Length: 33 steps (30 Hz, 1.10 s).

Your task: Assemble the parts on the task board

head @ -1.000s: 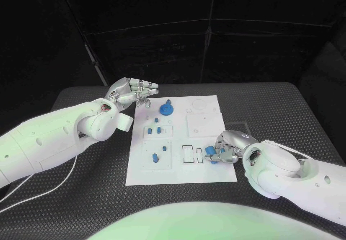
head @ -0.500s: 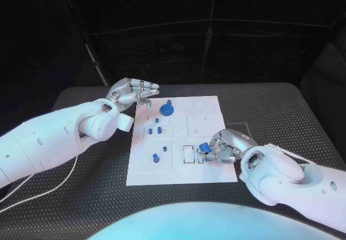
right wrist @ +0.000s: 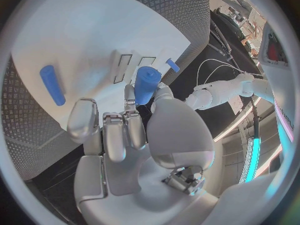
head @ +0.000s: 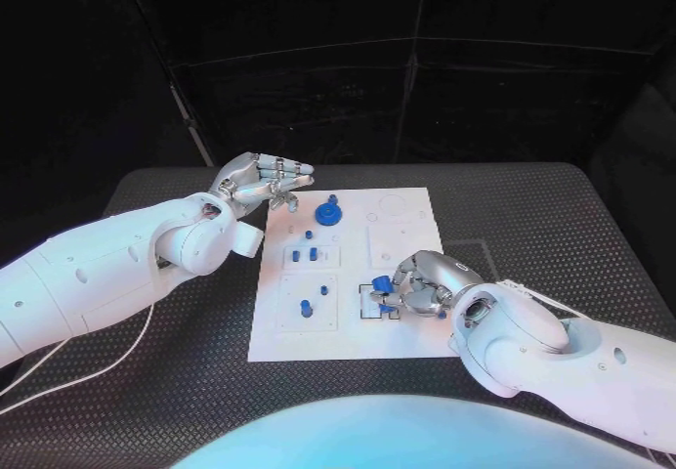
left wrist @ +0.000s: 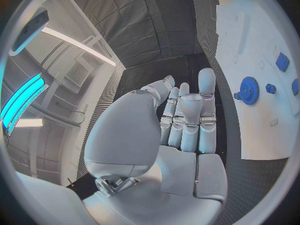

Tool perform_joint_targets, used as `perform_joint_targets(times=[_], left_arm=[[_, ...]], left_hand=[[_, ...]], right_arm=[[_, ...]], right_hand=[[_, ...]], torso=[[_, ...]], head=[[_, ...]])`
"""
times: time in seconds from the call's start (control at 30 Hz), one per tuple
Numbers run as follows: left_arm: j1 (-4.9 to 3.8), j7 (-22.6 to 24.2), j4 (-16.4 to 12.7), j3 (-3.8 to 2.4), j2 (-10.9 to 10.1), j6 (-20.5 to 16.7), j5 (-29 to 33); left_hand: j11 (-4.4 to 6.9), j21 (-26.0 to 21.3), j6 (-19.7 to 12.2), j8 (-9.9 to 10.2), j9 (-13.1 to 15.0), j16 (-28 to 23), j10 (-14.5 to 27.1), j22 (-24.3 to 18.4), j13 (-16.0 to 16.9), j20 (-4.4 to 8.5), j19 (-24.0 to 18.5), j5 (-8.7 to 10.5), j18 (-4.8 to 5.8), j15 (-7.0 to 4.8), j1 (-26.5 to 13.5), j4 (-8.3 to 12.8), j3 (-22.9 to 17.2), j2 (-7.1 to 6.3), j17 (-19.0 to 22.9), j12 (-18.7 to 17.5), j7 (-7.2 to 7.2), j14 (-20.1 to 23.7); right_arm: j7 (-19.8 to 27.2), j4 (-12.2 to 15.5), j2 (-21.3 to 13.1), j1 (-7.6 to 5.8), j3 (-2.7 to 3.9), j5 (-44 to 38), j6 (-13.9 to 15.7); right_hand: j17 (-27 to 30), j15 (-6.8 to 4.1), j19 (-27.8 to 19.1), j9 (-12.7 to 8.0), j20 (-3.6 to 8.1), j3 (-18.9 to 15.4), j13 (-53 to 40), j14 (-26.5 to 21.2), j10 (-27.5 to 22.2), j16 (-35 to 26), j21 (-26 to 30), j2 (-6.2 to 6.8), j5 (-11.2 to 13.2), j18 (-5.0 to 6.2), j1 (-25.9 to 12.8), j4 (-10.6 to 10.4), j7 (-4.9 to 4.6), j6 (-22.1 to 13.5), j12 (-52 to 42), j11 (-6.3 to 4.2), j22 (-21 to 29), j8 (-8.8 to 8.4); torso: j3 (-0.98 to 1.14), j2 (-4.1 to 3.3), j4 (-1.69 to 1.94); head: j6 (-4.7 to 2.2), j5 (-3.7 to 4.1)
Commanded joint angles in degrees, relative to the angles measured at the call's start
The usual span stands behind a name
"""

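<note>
I see a white task board [head: 353, 322] on my black table [head: 549, 215], whose surface has a fine woven texture. The parts are blue, including a gear [head: 328, 212] and the piece [right wrist: 145, 84] my silver right hand [head: 413, 288] pinches.

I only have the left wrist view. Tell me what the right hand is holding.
Observer: The right hand pinches a blue part between thumb and finger.
Operator: Say where on the board that is.
Observer: In the head view it is over the near right area of the task board, at the rectangular slots.
Operator: Report anything else beside those slots.
Observer: The right wrist view shows an elongated blue part on the board, apart from the slots.
</note>
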<state>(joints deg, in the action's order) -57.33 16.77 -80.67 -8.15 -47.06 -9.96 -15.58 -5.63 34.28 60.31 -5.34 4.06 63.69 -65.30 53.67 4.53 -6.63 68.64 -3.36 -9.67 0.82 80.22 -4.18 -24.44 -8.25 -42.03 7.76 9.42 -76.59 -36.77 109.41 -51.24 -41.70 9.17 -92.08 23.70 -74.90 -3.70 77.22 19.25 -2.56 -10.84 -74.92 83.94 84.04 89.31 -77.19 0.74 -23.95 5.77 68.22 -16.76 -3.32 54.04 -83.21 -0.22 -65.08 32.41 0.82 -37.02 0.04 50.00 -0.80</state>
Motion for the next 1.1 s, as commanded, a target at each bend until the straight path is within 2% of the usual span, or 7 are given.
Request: perform_joint_targets(times=[0.03, 0.37, 0.47, 0.57, 0.7, 0.8, 1.1], left_arm=[[-0.09, 0.2, -0.2, -0.05, 0.1, 0.6, 0.2], [-0.09, 0.2, -0.1, -0.05, 0.1, 0.6, 0.2], [-0.09, 0.2, -0.1, -0.05, 0.2, 0.6, 0.2], [-0.09, 0.2, -0.1, -0.05, 0.2, 0.6, 0.2], [-0.09, 0.1, -0.1, -0.05, 0.2, 0.6, 0.2], [-0.09, 0.1, -0.1, -0.05, 0.2, 0.6, 0.2], [-0.09, 0.0, -0.1, -0.05, 0.2, 0.7, 0.2]], left_hand=[[-0.11, -0.2, -0.2, -0.3, -0.1, -0.1, 0.3, -0.1, -0.1, -0.02, -0.3, 0.05, -0.69, 0.00, 0.0, 0.0, 0.3, 0.31, 0.0, 0.3, 0.18, 0.3], [-0.11, -0.2, -0.2, -0.3, -0.1, -0.1, 0.3, -0.1, -0.1, -0.02, -0.3, 0.05, -0.69, 0.00, 0.0, 0.0, 0.3, 0.31, 0.0, 0.3, 0.18, 0.3], [-0.11, -0.2, -0.2, -0.3, -0.1, -0.1, 0.3, -0.1, -0.1, -0.02, -0.3, 0.05, -0.69, 0.00, 0.0, 0.0, 0.3, 0.31, 0.0, 0.3, 0.18, 0.3], [-0.11, -0.2, -0.2, -0.3, -0.1, -0.1, 0.3, -0.1, -0.1, -0.02, -0.3, 0.05, -0.69, 0.00, 0.0, 0.0, 0.3, 0.31, 0.0, 0.3, 0.18, 0.3], [-0.11, -0.2, -0.2, -0.3, -0.1, -0.1, 0.3, -0.1, -0.1, -0.02, -0.3, 0.05, -0.69, 0.00, 0.0, 0.0, 0.3, 0.31, 0.0, 0.3, 0.18, 0.3], [-0.11, -0.2, -0.2, -0.3, -0.1, -0.1, 0.3, -0.1, -0.1, -0.02, -0.3, 0.05, -0.69, 0.00, 0.0, 0.0, 0.3, 0.31, 0.0, 0.3, 0.18, 0.3], [-0.11, -0.2, -0.2, -0.3, -0.1, -0.1, 0.3, -0.1, -0.1, -0.02, -0.3, 0.05, -0.69, 0.00, 0.0, 0.0, 0.3, 0.31, 0.0, 0.3, 0.18, 0.3]], right_arm=[[-0.5, -0.7, 0.7, -0.10, 0.04, 0.8, -2.0], [-0.9, -2.5, 2.6, -0.11, 0.07, 0.9, -2.8], [-1.1, -2.8, 2.9, -0.11, 0.08, 0.9, -2.6], [-1.0, -3.1, 3.2, -0.11, 0.08, 0.9, -2.2], [-0.3, -3.3, 3.5, -0.11, 0.08, 0.9, -1.6], [0.1, -3.2, 3.5, -0.11, 0.08, 0.9, -1.4], [1.0, -2.8, 3.4, -0.11, 0.07, 0.9, -0.9]], right_hand=[[-14.0, -0.54, 0.1, 0.0, 0.35, -0.7, -7.6, 5.8, 1.6, 0.3, -0.2, 0.38, 2.3, -0.72, -1.3, 0.0, -0.14, 0.0, 0.3, -0.50, 0.1, 0.19], [-13.9, -0.57, -0.1, 0.3, 0.39, -1.3, -7.6, 5.8, 1.6, 0.2, -0.1, 0.72, 4.3, -0.68, -2.3, 0.0, -0.09, 0.1, 0.4, -0.54, 0.2, 0.38], [-13.8, -0.58, -0.2, 0.5, 0.40, -1.6, -7.5, 5.8, 1.5, 0.2, 0.0, 1.27, 7.0, -0.66, -3.0, -0.1, -0.09, 0.0, 0.6, -0.54, 0.4, 0.47], [-13.7, -0.52, -0.3, 0.9, 0.36, -1.3, -7.3, 5.8, 1.3, 0.2, 0.1, 2.94, 12.4, -0.62, -4.9, -0.1, -0.18, -0.4, 0.9, -0.46, 0.6, 0.55], [-13.6, -0.32, -0.5, 1.0, 0.21, -0.4, -7.1, 5.8, 1.1, 0.1, 0.3, 6.86, 14.8, -0.59, -6.9, -0.3, -0.46, -1.2, 1.3, -0.20, 0.7, 0.30], [-13.6, -0.25, -0.5, 1.1, 0.13, -0.2, -7.0, 5.8, 1.0, 0.1, 0.3, 8.23, 16.3, -0.57, -8.6, -0.3, -0.54, -1.4, 1.4, -0.13, 0.8, 0.30], [-13.7, -0.21, -0.5, 1.3, 0.06, 0.8, -7.2, 5.8, 1.0, 0.1, 0.3, 7.86, 15.6, -0.58, -9.7, -0.3, -0.53, -1.4, 1.4, -0.12, 0.6, 0.51]], torso=[[-0.01, -0.04, -0.08], [0.05, 0.01, -0.09], [0.06, 0.03, -0.15], [0.05, 0.03, -0.18], [0.06, 0.01, -0.21], [0.07, 0.05, -0.21], [0.07, 0.03, -0.17]], head=[[0.00, -0.13], [0.00, -0.38], [0.00, -0.42], [0.00, -0.43], [0.00, -0.38], [0.00, -0.35], [0.00, -0.36]])
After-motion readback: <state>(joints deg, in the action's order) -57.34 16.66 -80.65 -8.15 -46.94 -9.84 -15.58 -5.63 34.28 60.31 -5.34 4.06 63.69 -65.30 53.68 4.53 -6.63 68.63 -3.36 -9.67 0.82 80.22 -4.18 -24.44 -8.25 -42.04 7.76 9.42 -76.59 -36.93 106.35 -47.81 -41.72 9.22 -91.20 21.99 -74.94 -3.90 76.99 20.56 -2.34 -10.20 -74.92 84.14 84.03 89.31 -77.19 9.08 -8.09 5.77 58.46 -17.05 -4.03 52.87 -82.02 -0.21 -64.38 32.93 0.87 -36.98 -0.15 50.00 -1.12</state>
